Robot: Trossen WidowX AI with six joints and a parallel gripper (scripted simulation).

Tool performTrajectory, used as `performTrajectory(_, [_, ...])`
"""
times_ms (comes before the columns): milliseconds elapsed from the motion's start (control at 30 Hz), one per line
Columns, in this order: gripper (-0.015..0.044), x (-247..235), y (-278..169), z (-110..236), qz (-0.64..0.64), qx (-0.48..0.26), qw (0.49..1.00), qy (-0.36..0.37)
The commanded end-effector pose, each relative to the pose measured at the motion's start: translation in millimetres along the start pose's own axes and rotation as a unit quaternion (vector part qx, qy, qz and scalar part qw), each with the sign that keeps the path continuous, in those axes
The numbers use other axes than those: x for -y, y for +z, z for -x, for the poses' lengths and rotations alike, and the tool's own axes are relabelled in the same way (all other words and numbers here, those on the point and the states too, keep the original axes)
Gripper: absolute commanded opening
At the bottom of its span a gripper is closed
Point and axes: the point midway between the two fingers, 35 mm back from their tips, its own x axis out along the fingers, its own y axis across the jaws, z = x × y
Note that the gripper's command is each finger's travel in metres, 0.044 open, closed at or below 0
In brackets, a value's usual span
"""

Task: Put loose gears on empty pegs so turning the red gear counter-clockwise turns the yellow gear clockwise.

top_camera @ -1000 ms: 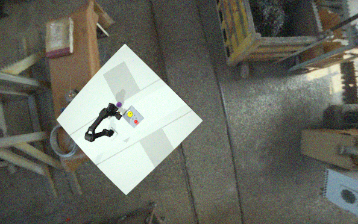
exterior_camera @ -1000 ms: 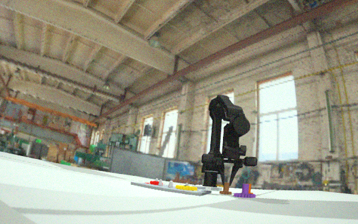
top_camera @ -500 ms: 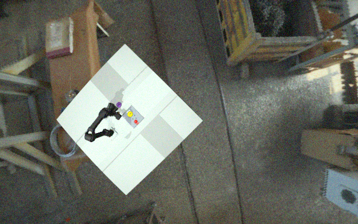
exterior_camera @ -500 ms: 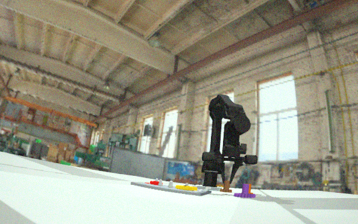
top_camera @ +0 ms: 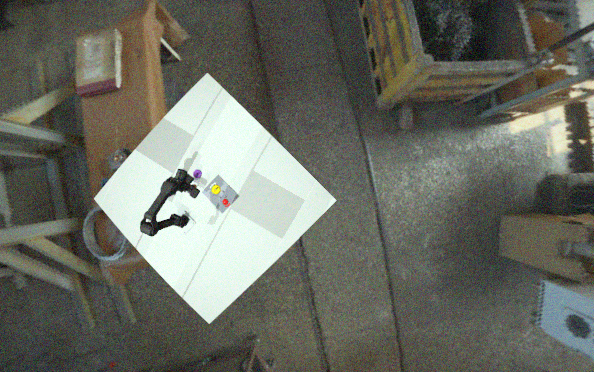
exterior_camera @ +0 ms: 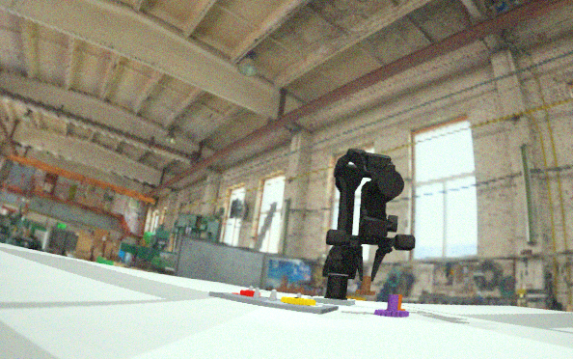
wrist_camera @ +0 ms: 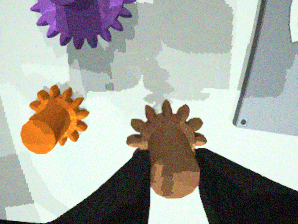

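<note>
My gripper (exterior_camera: 368,279) (wrist_camera: 172,159) is shut on the upright stem of the brown gear (exterior_camera: 366,290) (wrist_camera: 167,122), whose teeth face down. In the exterior view it hangs a little above the table. The orange gear (wrist_camera: 52,119) (exterior_camera: 399,300) and the larger purple gear (top_camera: 197,174) (exterior_camera: 392,313) (wrist_camera: 82,25) stand on the table. The grey board (top_camera: 231,194) (exterior_camera: 324,309) (wrist_camera: 270,90) carries the yellow gear (top_camera: 216,189) (exterior_camera: 298,301) and the red gear (top_camera: 226,202) (exterior_camera: 247,292). Pegs (exterior_camera: 273,295) stand bare between them; their exact layout is too small to tell.
In the wrist view the orange gear is left of the held gear, the purple gear is at the upper left, and the board's edge is at the right. In the exterior view a small yellowish thing (exterior_camera: 356,297), partly hidden, shows low beside the arm.
</note>
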Motion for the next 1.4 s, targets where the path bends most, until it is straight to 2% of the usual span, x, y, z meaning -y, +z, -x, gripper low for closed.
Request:
performTrajectory(0, [0.0000,-1.4,3.0,9.0,-0.003,0.004,1.000,0.002])
performTrajectory(1367, [0.0000,-5.1,1.4,90.3,-0.003,0.004,1.000,0.002])
